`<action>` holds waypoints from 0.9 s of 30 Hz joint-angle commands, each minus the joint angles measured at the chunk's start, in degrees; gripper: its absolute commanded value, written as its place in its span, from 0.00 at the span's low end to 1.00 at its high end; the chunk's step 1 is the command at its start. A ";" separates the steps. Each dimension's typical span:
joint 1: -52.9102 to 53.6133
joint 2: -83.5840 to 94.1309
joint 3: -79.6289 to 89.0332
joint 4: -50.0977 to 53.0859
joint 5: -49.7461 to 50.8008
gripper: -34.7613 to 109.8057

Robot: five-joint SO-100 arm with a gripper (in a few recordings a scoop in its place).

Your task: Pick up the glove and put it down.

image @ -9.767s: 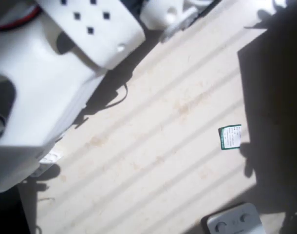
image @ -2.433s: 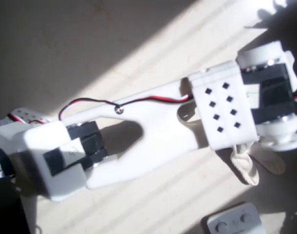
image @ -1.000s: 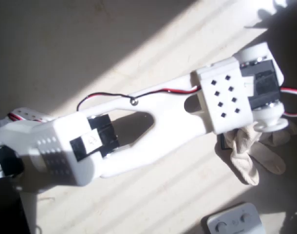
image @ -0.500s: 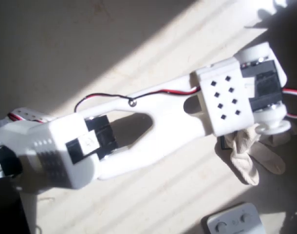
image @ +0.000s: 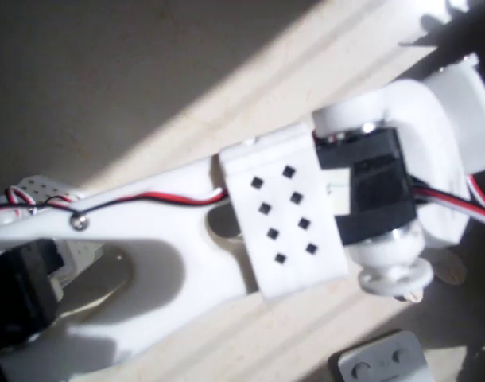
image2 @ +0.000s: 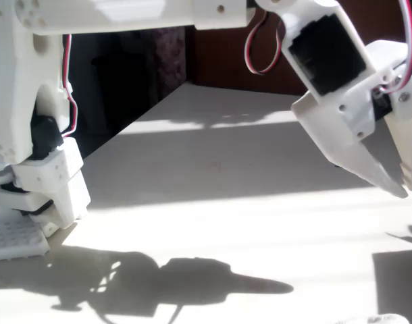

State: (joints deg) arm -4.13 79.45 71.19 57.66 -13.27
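While arm (image: 187, 239) spans table (image: 147, 79) in overhead view, gripper (image2: 400, 182) hangs above table in fixed view, tips nearly together, nothing between them. Glove (image: 451, 269): beige sliver beside wrist, on table. Grey device (image: 382, 364) below.

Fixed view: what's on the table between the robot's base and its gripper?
Nothing lies there. In the fixed view, the table between the base and the raised gripper is bare, crossed by the arm's dark shadow.
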 commanded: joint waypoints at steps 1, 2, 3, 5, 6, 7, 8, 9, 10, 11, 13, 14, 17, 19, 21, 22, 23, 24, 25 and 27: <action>-0.09 10.90 6.50 -1.14 -0.26 0.24; -0.09 13.10 8.96 -1.14 -0.26 0.24; -0.09 15.29 11.51 -1.14 -0.26 0.24; -0.09 20.13 17.23 -1.14 -0.26 0.24; -0.09 22.59 20.13 -1.14 -0.26 0.24; -0.09 25.05 22.94 -1.14 -0.26 0.24; -0.09 27.60 25.84 -1.14 -0.26 0.24; -0.09 30.06 28.48 -1.14 -0.26 0.24; -0.09 32.52 31.11 -1.14 -0.26 0.24; -0.09 34.89 33.66 -1.14 0.00 0.24; -0.09 39.29 38.76 -1.14 0.09 0.24; -0.09 41.40 41.22 -1.14 0.09 0.24; -0.09 47.72 48.69 -1.14 -0.26 0.24; -0.09 51.94 53.09 -1.14 -0.26 0.24; -0.09 55.72 57.13 -1.14 -0.26 0.24; -0.09 57.48 59.15 -1.14 -0.26 0.24; -0.09 59.24 61.26 -1.14 -0.26 0.24; -0.09 61.00 63.28 -1.14 -0.26 0.24; -0.09 62.58 65.48 -1.14 -0.26 0.24; -0.09 65.92 69.43 -1.14 -0.26 0.24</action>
State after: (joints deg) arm -4.13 140.54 137.02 57.30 -13.27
